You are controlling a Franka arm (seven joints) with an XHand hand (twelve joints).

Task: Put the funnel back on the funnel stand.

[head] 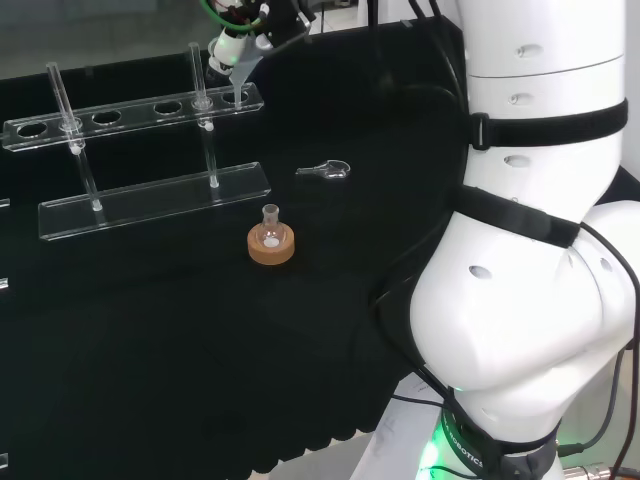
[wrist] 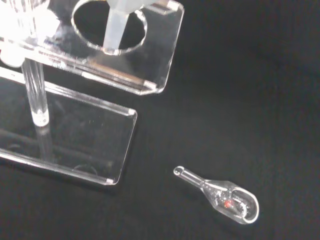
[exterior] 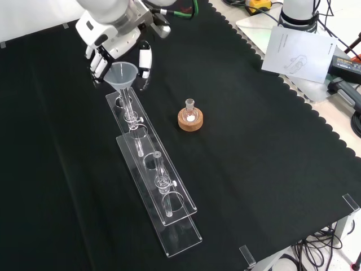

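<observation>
The fingers [exterior: 99, 63] hold the funnel [exterior: 123, 75] over the stand's [exterior: 169, 223] end hole, stem already in it (a tilted release could catch the rim and tip it onto the desk [exterior: 254, 169]).

Three cameras: two fixed overviews and one close at the wrist.

The head view looks from behind and above the arm [head: 530, 270] across the bench, with the rack [head: 140, 112] at 11 o'clock. The front view faces across from the side, higher, looking down on the cloth, the rack [exterior: 152, 169] running diagonally through the centre. Both share the flask [head: 270, 235] [exterior: 190, 113]. The wrist view sits close above the rack's end [wrist: 125, 55] and a small scoop [wrist: 222, 195].
</observation>
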